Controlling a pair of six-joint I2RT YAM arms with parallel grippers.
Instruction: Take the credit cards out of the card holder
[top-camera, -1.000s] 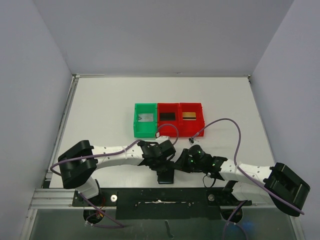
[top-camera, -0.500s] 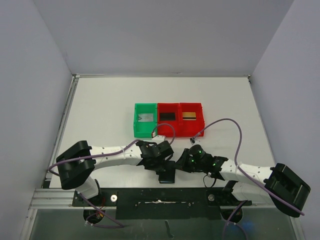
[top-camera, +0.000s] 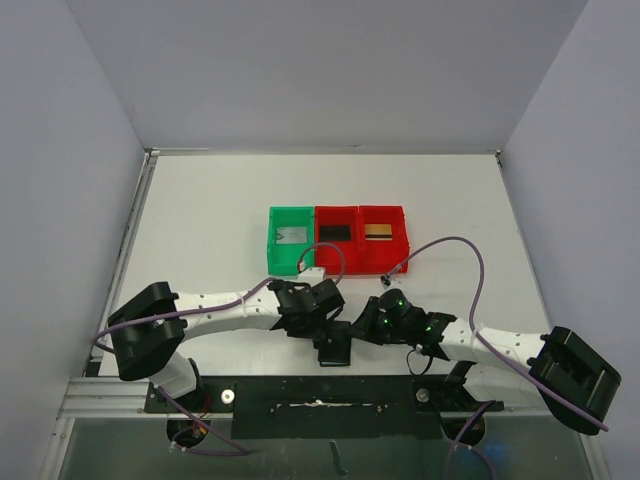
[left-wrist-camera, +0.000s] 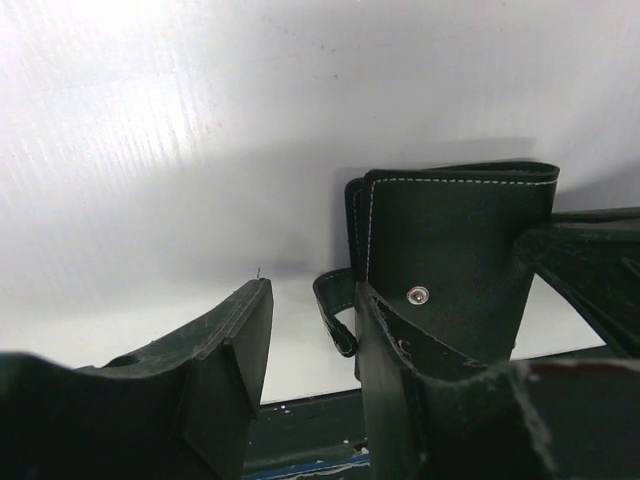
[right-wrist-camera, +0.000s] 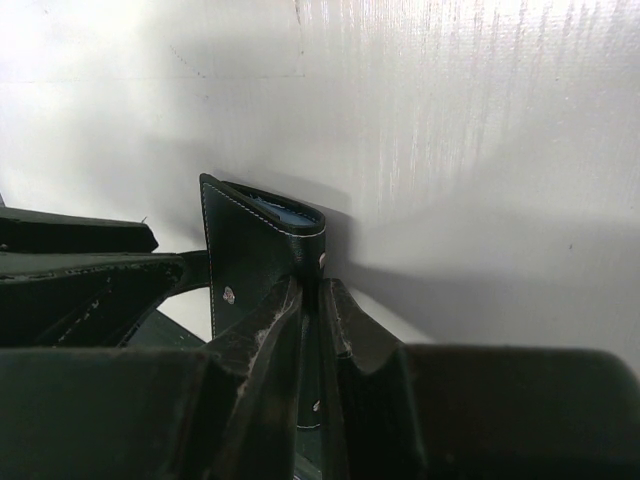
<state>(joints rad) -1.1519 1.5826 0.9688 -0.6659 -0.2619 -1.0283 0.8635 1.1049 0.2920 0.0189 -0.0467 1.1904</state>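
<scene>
The black card holder (top-camera: 334, 349) lies nearly flat near the table's front edge, between my two grippers. My right gripper (top-camera: 362, 330) is shut on its edge; the right wrist view shows the fingers (right-wrist-camera: 268, 335) pinching the card holder (right-wrist-camera: 250, 265), with its bluish inner lining showing at the top. My left gripper (top-camera: 318, 326) is open beside the card holder (left-wrist-camera: 450, 250). Its right finger (left-wrist-camera: 395, 370) lies against the snap face and the strap tab (left-wrist-camera: 335, 315) hangs in the gap. The pale grey card (top-camera: 291, 237), black card (top-camera: 334, 233) and gold card (top-camera: 378, 232) lie in the bins.
A green bin (top-camera: 272, 250) and two red bins (top-camera: 358, 252) stand in a row at mid table, just beyond the grippers. Purple cables loop over both arms. The dark base rail (top-camera: 300, 395) runs along the near edge.
My left arm has shifted slightly left and its gripper edged toward the bins. The card holder stays in the right gripper, barely moved.
</scene>
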